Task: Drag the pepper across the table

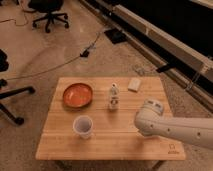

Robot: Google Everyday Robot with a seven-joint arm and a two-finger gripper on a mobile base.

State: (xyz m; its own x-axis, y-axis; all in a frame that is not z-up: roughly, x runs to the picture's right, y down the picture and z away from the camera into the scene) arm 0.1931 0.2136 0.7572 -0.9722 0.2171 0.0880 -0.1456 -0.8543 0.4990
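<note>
White arm hiding hand (142, 131), bottle (114, 96), bowl (77, 94)

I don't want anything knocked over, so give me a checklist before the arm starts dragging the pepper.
1. Pepper in sight: cannot tell. No small red-orange item shows; the arm covers the right middle of the table.
2. Gripper placed: ok. It is at the arm's end, low over the table, right of the white shaker.
3. Hold on the pepper: cannot tell, hidden under the arm.
4. Shaker: ok, upright and apart from the arm.
5. White cup and orange bowl: ok, both left of the shaker, away from the arm.
</note>
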